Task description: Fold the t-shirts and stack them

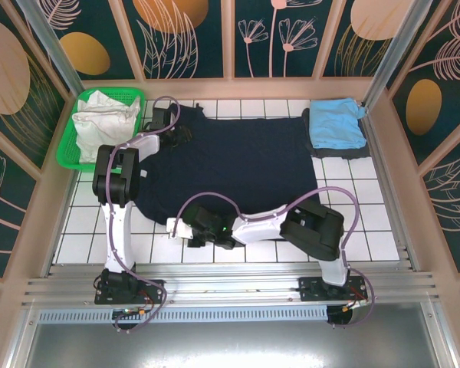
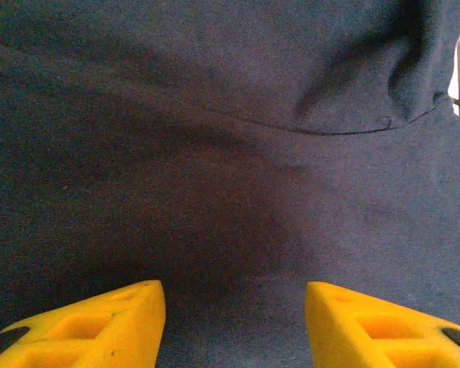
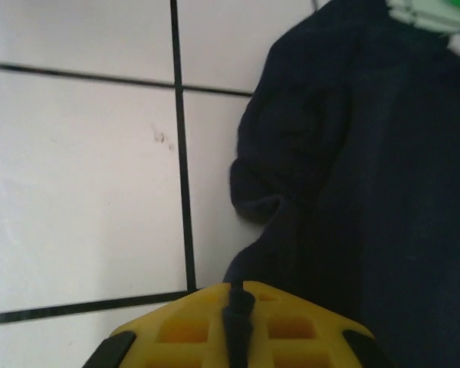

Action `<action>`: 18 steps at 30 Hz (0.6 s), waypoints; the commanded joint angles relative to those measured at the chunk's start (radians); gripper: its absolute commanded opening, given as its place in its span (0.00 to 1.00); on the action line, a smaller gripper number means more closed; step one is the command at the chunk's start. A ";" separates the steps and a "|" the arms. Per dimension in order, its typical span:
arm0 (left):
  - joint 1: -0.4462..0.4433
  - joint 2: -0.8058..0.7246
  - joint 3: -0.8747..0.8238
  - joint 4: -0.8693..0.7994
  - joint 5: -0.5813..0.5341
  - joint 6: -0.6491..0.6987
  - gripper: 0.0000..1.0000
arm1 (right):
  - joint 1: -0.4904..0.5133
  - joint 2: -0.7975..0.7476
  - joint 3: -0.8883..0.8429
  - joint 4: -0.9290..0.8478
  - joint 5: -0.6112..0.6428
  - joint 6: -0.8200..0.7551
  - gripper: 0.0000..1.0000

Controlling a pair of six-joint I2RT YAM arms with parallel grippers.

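A large dark navy t-shirt (image 1: 238, 161) lies spread over the middle of the white tiled table. My left gripper (image 1: 178, 136) hovers over its back left part. Seen from the left wrist, its yellow fingers (image 2: 107, 326) stand open just above the navy cloth (image 2: 230, 153), with nothing between them. My right gripper (image 1: 182, 228) is at the shirt's near left edge. It is shut (image 3: 236, 297) on a pinched fold of the navy fabric (image 3: 368, 192). A folded light blue t-shirt (image 1: 336, 123) rests at the back right. A white t-shirt (image 1: 103, 119) is crumpled in the basket.
The green mesh basket (image 1: 67, 146) stands at the back left corner, close to the left arm. Wooden frame walls surround the table. Bare white tiles (image 1: 84, 222) show along the near left, and more (image 3: 77, 184) lie beside the right gripper.
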 commanded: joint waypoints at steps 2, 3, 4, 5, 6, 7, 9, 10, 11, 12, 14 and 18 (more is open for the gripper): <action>0.017 0.045 0.008 -0.076 -0.003 0.026 0.52 | -0.039 -0.237 -0.159 0.203 -0.144 0.071 0.00; 0.017 0.046 0.009 -0.076 -0.001 0.027 0.52 | -0.061 -0.269 -0.210 0.255 -0.207 0.101 0.01; 0.017 0.046 0.006 -0.076 0.003 0.030 0.52 | -0.095 -0.292 -0.267 0.317 -0.282 0.137 0.05; 0.018 0.046 0.004 -0.076 0.003 0.033 0.52 | -0.120 -0.301 -0.307 0.345 -0.347 0.162 0.10; 0.017 0.047 0.000 -0.075 0.003 0.035 0.52 | -0.130 -0.299 -0.323 0.341 -0.368 0.175 0.15; 0.019 0.045 -0.006 -0.074 0.004 0.038 0.53 | -0.135 -0.295 -0.332 0.326 -0.381 0.186 0.21; 0.018 0.041 -0.012 -0.074 0.001 0.044 0.53 | -0.136 -0.289 -0.333 0.276 -0.378 0.193 0.36; 0.018 0.038 -0.016 -0.075 -0.003 0.045 0.53 | -0.137 -0.290 -0.336 0.254 -0.362 0.199 0.39; 0.018 0.034 -0.017 -0.078 -0.008 0.047 0.54 | -0.137 -0.298 -0.337 0.225 -0.349 0.197 0.42; 0.019 0.030 -0.021 -0.081 -0.011 0.047 0.54 | -0.137 -0.309 -0.337 0.200 -0.344 0.197 0.46; 0.018 0.008 -0.041 -0.078 -0.018 0.047 0.54 | -0.137 -0.358 -0.344 0.157 -0.324 0.201 0.52; 0.017 -0.081 -0.123 -0.075 -0.043 0.046 0.59 | -0.152 -0.472 -0.421 0.165 -0.251 0.228 0.55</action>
